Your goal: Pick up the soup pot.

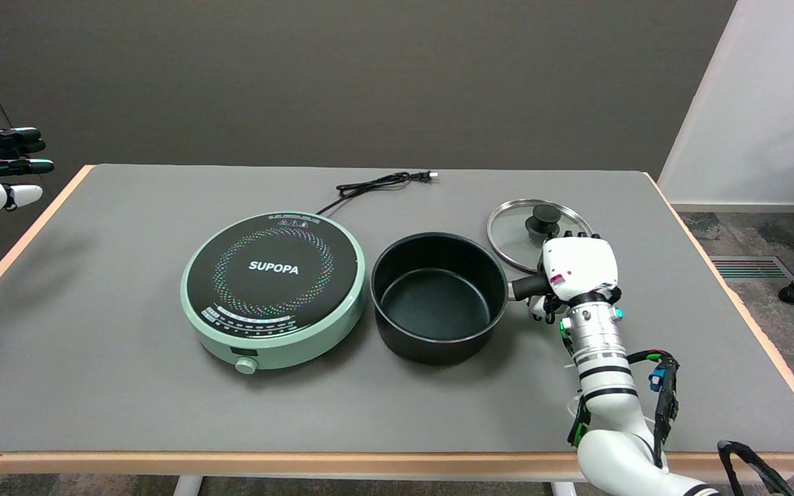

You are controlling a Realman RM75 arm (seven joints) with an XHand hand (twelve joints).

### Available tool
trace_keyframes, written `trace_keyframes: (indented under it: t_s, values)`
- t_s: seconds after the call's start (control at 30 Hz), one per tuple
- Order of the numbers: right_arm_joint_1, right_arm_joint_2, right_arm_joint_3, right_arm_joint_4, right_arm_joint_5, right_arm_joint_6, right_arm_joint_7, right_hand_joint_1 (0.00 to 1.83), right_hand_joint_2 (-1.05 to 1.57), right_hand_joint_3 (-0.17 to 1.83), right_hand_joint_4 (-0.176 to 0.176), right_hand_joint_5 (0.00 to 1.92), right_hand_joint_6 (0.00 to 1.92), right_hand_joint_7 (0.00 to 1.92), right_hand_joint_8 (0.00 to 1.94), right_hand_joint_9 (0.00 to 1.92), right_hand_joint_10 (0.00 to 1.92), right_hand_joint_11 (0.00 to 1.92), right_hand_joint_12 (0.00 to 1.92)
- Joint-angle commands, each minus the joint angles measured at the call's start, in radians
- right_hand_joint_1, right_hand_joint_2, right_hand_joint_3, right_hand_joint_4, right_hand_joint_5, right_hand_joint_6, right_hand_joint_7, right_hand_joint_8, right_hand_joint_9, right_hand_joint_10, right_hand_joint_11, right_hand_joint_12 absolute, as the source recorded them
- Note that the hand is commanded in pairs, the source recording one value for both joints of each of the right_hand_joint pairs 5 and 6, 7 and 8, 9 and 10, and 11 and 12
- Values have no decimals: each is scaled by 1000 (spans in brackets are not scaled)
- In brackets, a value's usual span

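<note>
Reaching in from the table's near right corner, the right hand (pixel 574 270) sits over the outer end of the soup pot's handle (pixel 526 286). The white back of the hand faces the camera, so the fingers are mostly hidden beneath it. A few dark tips show along its far edge and a bit of finger below the handle. Whether they are wrapped on the handle or only lying against it I cannot tell.

Soup pot (pixel 438 295): black, empty, lid off, standing upright on the grey table (pixel 94 386) right of centre. It lies to the left of the hand. The handle's long axis runs about left to right, pointing from the pot wall toward the hand. Only the short stretch of handle nearest the pot shows; the rest is under the palm.

Judgement: any lift will turn on this end-of-handle hold, with the pot's whole weight hanging out to the left of the hand, so it may tip down on that side.

Nearby: a glass lid (pixel 517 227) with black knob lies flat just behind the hand, its near edge covered by it. A mint-green SUPOPA induction cooker (pixel 273 289) stands just left of the pot, very near it; contact is unclear. Its power cord (pixel 376 184) trails toward the far edge, unplugged.
</note>
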State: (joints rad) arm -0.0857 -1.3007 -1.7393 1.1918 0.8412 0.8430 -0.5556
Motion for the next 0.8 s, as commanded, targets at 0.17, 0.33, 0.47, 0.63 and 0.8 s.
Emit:
trace_keyframes:
  t_s: [0.17,0.33,0.47,0.63,0.8]
  values:
    - [3,9,-15,32,77,-32,-13,1277,391,711,-21,1920,1920,1920,1920,1920,1920,1920,1920]
    - [3,9,-12,39,77,-32,-13,1284,543,727,-24,1920,1920,1920,1920,1920,1920,1920,1920]
    - [3,9,-9,41,77,-32,-14,1283,560,747,-25,1920,1920,1920,1920,1920,1920,1920,1920]
    - [3,9,-5,45,93,-27,-4,1027,896,781,-25,1920,1920,1920,1920,1920,1920,1920,1920]
    - [4,14,2,68,98,-18,-1,896,968,758,-42,1920,1920,1920,1920,1920,1920,1920,1920]
